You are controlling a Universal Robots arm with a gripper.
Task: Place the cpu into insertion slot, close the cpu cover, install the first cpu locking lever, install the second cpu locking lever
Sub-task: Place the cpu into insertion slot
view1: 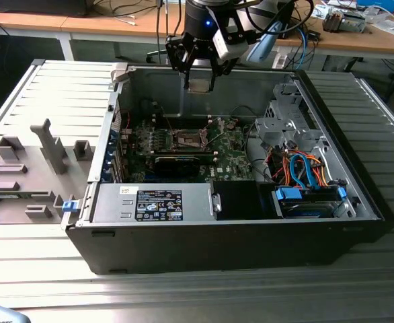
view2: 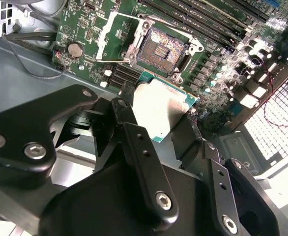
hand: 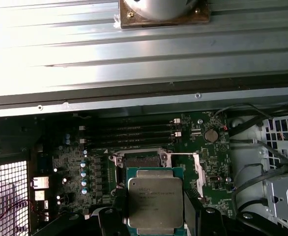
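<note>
Two fingers [view2: 122,112] pinch the cpu [view2: 158,110] — arm [view1: 204,20] high, insertion slot [view2: 163,49] well below.

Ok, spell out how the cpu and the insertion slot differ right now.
The cpu is held up between the fingers of the gripper; the insertion slot sits fixed in the green circuit board.
The cpu shows a silvery-grey metal top; the insertion slot shows a brownish-gold contact field in a dark rim.
The cpu is a solid flat chip; the insertion slot is an empty recess.
Both are square, with similar outlines.
</note>
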